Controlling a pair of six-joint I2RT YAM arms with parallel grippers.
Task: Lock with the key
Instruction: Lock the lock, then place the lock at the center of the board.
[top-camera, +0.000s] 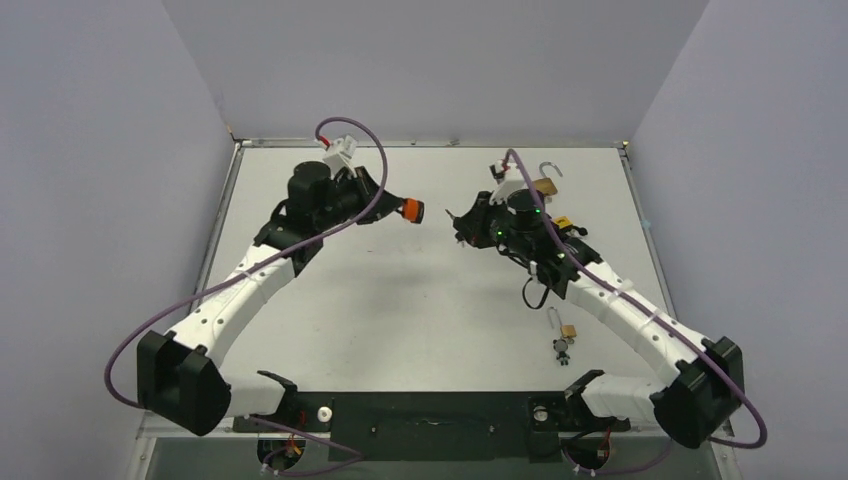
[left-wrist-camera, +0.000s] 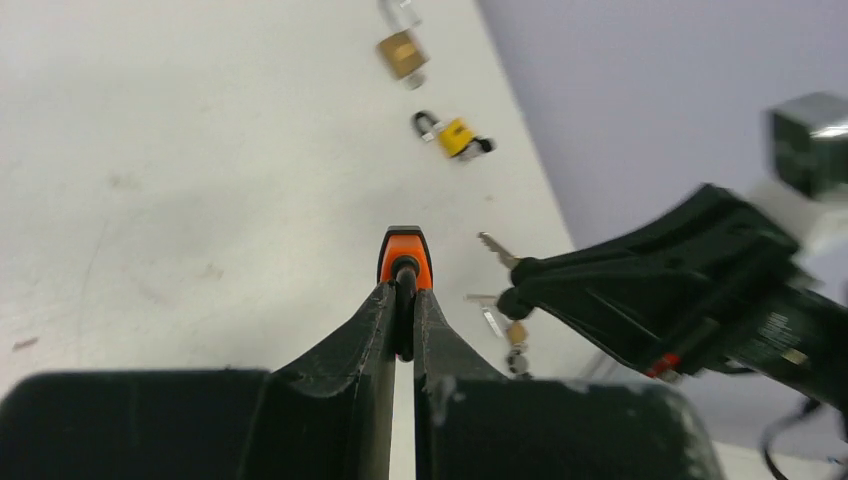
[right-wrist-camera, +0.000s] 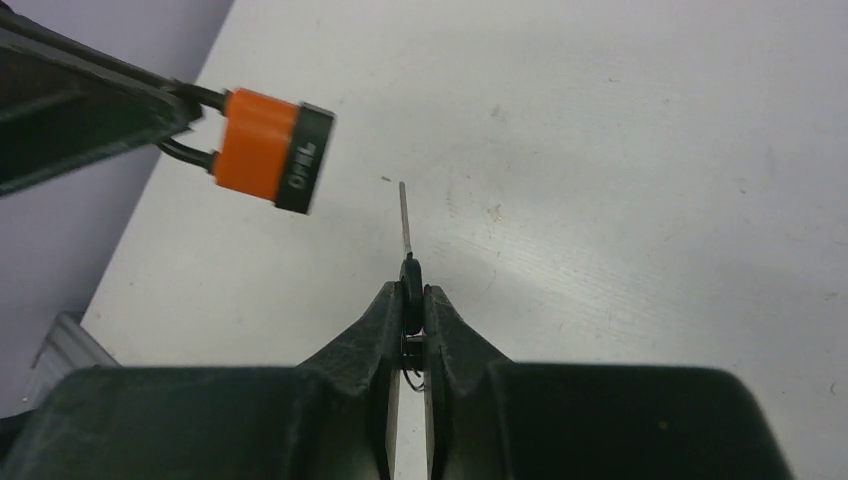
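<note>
The orange padlock (top-camera: 410, 211) hangs above the table, far and just left of centre. The left gripper (left-wrist-camera: 402, 300) is clenched on its dark shackle, and the black end of the body is turned to the right. The key (right-wrist-camera: 405, 225) is pinched by its black head in the right gripper (right-wrist-camera: 412, 295), which is clamped shut, with the thin blade sticking out past the fingertips toward the lock.

Both pickups look done, and the two pieces face each other near mid-table with a clear gap between them. From the right wrist the padlock sits up and to the left of the blade's line. My reading is that lining up, inserting and turning are all left to do. Whether the shackle is seated in the body cannot be told.

The table (top-camera: 400, 300) is pale, matte and lightly scuffed, with a metal rim along its left, right and far edges. A brass padlock (top-camera: 545, 183) with its shackle swung open lies at the far right. A yellow padlock (top-camera: 563, 222) lies just nearer than it. A small padlock (top-camera: 567, 330) with keys attached lies near the right arm. Plain lavender-grey walls (top-camera: 430, 60) close in the left, far and right sides.
</note>
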